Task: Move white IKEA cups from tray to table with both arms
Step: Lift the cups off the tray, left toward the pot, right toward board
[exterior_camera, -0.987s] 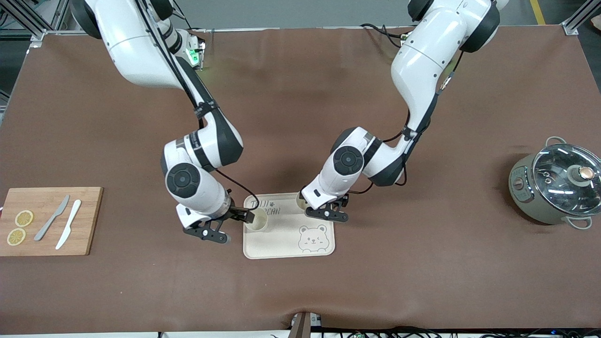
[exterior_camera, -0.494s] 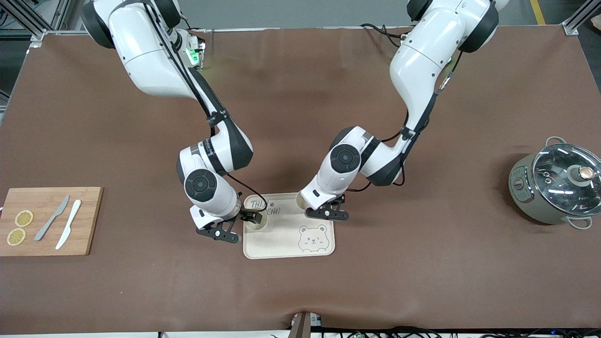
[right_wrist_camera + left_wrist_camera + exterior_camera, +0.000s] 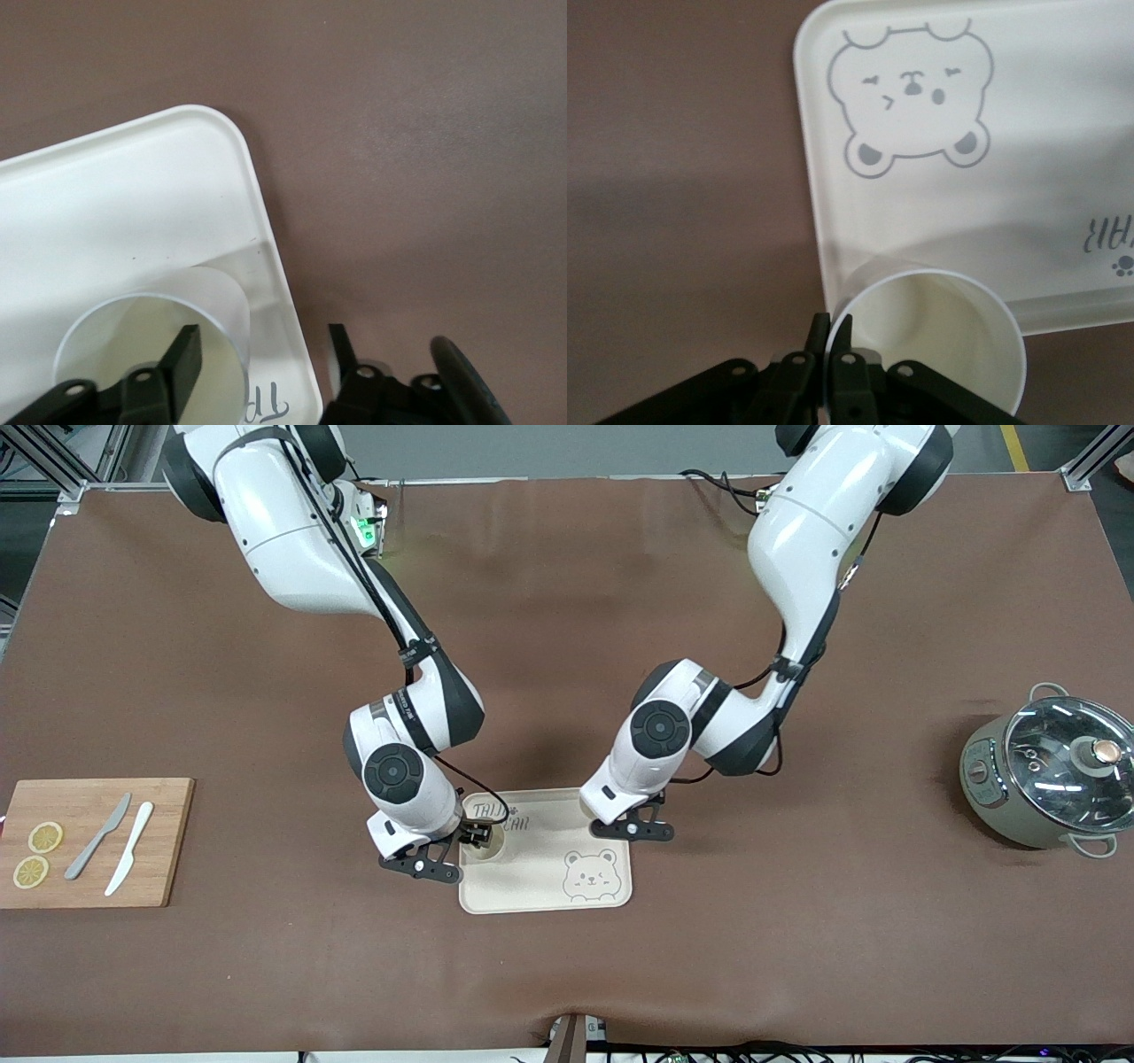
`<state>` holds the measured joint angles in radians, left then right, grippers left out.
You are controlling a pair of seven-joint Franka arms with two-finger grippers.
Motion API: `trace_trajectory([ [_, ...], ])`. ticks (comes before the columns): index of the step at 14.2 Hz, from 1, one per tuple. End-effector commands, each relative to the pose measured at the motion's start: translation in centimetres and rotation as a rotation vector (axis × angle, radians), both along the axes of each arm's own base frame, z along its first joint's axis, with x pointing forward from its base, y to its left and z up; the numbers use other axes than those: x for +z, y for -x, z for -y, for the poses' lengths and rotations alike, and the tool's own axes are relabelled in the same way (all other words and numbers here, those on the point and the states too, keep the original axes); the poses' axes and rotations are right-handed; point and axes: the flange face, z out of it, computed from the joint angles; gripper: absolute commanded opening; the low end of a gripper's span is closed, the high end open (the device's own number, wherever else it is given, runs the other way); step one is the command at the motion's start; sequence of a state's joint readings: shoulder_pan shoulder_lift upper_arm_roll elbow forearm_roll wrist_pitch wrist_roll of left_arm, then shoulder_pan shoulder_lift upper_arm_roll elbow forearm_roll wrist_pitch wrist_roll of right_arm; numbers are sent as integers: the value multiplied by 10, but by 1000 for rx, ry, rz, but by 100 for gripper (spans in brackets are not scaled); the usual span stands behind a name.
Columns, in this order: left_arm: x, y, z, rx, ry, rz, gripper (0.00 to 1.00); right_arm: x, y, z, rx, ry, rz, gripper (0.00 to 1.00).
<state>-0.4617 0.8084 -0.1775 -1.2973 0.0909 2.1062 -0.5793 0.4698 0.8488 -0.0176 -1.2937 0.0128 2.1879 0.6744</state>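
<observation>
White IKEA cups: two, one upright on the tray [image 3: 611, 899], the other in the left gripper and just coming up off it. One cup [image 3: 486, 844] stands at the tray's edge toward the right arm's end of the bench [image 3: 266, 974]; the other cup [image 3: 939, 341] is at the corner toward the left arm's end, hidden under the wrist in the front view.
Tray: flat on the bench between the two arms, bear drawing [image 3: 590, 871] nearer the front camera, so each arm has a cup on its own side.
Left end effector [image 3: 831, 354]: low at its cup, fingers pinched tight on the wall at the rim, one inside and one outside. A rim pinch probably suits a thin, tapered, handleless cup.
Right end effector [image 3: 261, 359]: straddling its cup's wall, one finger [image 3: 183, 357] inside the mouth, the other outside above the tray rim; a clear gap remains, so no grip yet.
Step in hand: judged as grasping, with the left cup just starting to lift.
Bystanders: cutting board [image 3: 168, 850] and lidded pot [image 3: 1050, 775], well apart at either end.
</observation>
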Motion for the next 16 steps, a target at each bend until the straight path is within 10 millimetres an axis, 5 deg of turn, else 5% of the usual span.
trace_trajectory([
  [1,70,1,-50,18,-77,-30,0,0,-2,-7,-2,15,20,29],
  [4,108,10,-117,-31,-79,-16,0,0,-1,-8,-2,15,20,14],
  [6,111,24,-164,-66,-59,30,0,3,-2,-9,-3,13,23,2],
  [12,82,75,-232,-189,-67,74,0,26,-11,0,-12,7,32,0],
  [16,59,97,-310,-245,30,79,0,68,-34,31,-42,7,12,0],
])
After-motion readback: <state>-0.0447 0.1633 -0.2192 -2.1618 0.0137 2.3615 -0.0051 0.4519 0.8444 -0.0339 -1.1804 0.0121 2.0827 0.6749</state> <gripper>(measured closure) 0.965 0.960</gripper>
